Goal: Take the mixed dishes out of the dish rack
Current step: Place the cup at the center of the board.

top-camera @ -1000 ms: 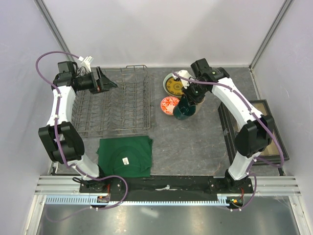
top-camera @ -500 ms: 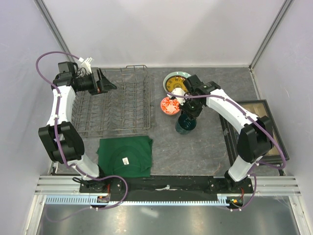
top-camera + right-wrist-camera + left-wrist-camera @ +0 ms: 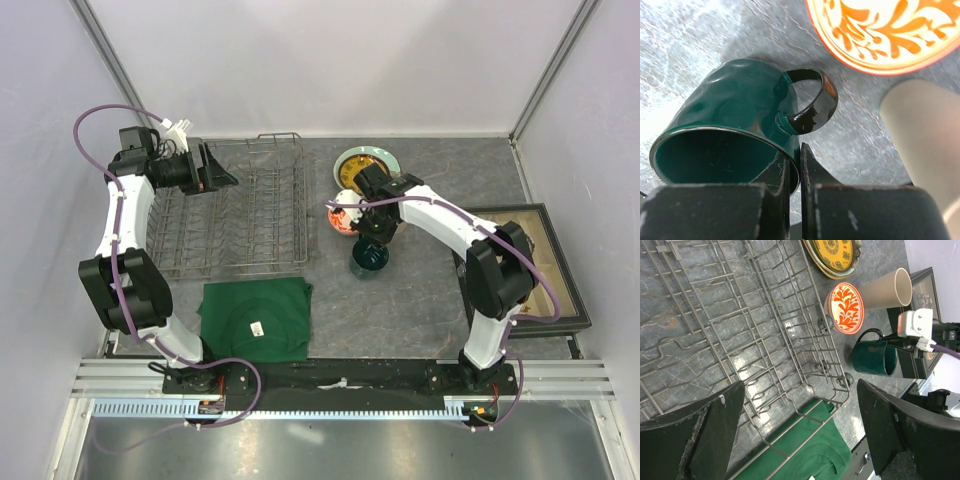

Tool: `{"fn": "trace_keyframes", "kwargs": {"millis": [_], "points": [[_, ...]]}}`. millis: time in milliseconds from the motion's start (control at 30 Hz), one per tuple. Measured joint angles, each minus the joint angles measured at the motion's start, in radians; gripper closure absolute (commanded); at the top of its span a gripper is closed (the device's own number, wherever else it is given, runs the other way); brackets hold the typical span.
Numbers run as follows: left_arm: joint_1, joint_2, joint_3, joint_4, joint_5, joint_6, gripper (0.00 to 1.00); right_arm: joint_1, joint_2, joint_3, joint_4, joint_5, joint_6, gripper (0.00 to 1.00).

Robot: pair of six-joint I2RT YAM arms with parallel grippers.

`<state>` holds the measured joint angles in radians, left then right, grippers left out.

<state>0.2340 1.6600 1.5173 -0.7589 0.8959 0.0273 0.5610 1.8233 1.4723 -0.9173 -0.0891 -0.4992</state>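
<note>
The grey wire dish rack (image 3: 235, 210) (image 3: 740, 315) holds no dishes that I can see. My left gripper (image 3: 215, 172) (image 3: 800, 432) hangs open over its back left part, with nothing between the fingers. My right gripper (image 3: 372, 237) (image 3: 796, 160) is shut on the rim of the dark green mug (image 3: 368, 257) (image 3: 725, 115) (image 3: 874, 357), right beside its handle. The mug is tilted, low over the table right of the rack. Behind it are the red-and-white bowl (image 3: 342, 215) (image 3: 890, 30) (image 3: 845, 307), the beige cup (image 3: 927, 130) (image 3: 887, 288) and stacked plates (image 3: 362, 165) (image 3: 832, 252).
A folded dark green cloth (image 3: 255, 318) (image 3: 805, 450) lies in front of the rack, near the arm bases. A black framed box (image 3: 530, 265) sits at the right edge of the table. Grey walls close in the back and sides.
My right arm has carried the green mug left and toward the near side, away from the plates and past the bowl. The left arm has not moved.
</note>
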Motion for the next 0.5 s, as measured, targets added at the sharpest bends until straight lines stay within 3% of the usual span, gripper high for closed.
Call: {"fn": "trace_keyframes", "kwargs": {"millis": [500], "points": [[0.0, 0.0, 0.0, -0.014, 0.0, 0.027, 0.01, 0.013, 0.016, 0.0, 0.008, 0.05, -0.03, 1.0]]}}
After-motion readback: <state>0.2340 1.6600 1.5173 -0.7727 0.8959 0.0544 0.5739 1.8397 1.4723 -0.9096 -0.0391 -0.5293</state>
